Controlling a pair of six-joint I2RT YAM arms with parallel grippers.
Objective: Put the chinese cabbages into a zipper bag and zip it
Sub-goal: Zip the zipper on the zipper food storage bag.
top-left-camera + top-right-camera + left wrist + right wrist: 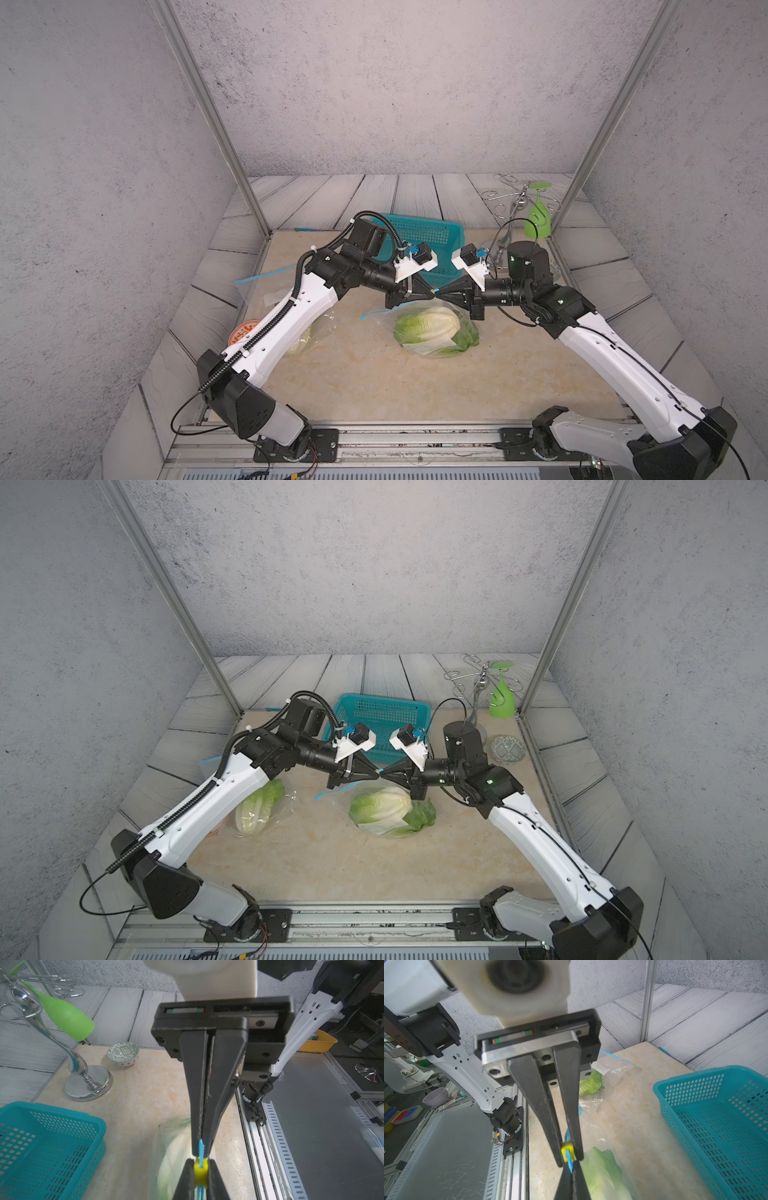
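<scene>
Nearest the top cam: the alu rail [415, 436] along the front edge, w/ both arm bases bolted on it. From there the arms reach in and meet tip to tip over the middle of the beige table [374, 382].

L gripper [200, 1162] is clamped on the yellow slider [200, 1174] of the zipper bag [388, 316]. Its jaws are nearly together, w/ the slider btwn them. R gripper [573, 1164] is pinched tight on the blue zip strip [200, 1147] right next to the slider, so the two sets of tips almost touch. Both top views show the same.

The bag's body lies on the table just below and in front of the tips. Inside it is a pale chinese cabbage [428, 326] w/ darker green leaves [465, 336] at its R side. Can't tell if those are a separate head. A second cabbage [259, 808] sits well apart, partly under the L forearm, inside another clear bag [289, 806].

Behind the grippers is a teal basket [432, 237]. At the far R corner stands a chrome rack [88, 1084] w/ a green goblet [66, 1014] hung upside down, and a patterned bowl [123, 1053] near its base.
</scene>
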